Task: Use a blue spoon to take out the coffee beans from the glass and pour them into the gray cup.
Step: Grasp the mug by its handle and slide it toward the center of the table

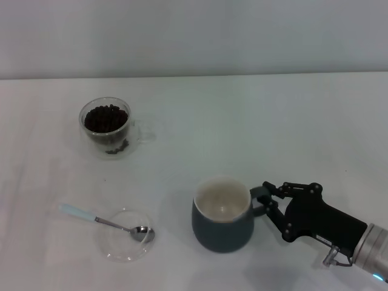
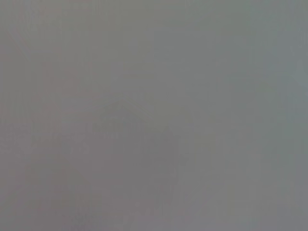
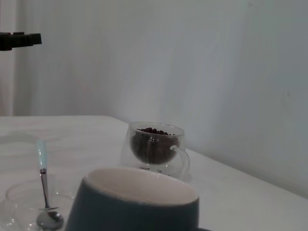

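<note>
**Right fingers at gray cup handle**

Right gripper (image 1: 265, 199), fingers (image 1: 262, 191) pinching the handle of the gray cup (image 1: 222, 224), front centre of the table (image 1: 254, 127). Blue spoon (image 1: 106, 220) left of it, bowl resting in a glass saucer (image 1: 125, 235). Farther back, glass (image 1: 106, 128) holding coffee beans (image 1: 105, 118). Left gripper only partly seen.

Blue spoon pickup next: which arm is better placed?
Probably left. The blue spoon lies on the robot's left, bowl in the glass saucer. The right gripper is busy at the gray cup handle. The left gripper is only partly in view, so this is tentative.
</note>
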Robot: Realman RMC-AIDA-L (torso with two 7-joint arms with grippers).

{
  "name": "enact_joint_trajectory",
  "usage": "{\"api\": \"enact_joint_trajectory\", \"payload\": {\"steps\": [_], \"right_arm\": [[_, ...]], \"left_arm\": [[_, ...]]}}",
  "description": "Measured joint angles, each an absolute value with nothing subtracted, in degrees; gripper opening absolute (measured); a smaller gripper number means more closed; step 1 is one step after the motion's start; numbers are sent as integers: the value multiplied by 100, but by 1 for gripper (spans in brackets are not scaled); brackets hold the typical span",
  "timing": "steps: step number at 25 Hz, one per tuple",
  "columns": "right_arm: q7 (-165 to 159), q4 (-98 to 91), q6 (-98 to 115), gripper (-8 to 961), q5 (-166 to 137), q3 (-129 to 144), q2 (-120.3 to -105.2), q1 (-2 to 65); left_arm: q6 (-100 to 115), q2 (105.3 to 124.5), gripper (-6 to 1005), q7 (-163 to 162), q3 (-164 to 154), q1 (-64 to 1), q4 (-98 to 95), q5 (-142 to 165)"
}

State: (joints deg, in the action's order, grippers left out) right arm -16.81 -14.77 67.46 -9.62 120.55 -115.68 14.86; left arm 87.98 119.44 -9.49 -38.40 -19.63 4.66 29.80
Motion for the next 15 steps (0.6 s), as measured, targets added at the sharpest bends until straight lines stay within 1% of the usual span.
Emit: {"api": "enact_joint_trajectory", "payload": {"steps": [5,15], "right_arm": [[-1680,-1462,6728,262,-966,12032,-11557,1485],[-1670,-1416,6802,314,-983,12042,-11516,1458]], "left_arm": [[8798,11942,683,-949,-3841,-1974,466,2980],[8798,11926,683,-949,-3840,-1962,427,2978]]}}
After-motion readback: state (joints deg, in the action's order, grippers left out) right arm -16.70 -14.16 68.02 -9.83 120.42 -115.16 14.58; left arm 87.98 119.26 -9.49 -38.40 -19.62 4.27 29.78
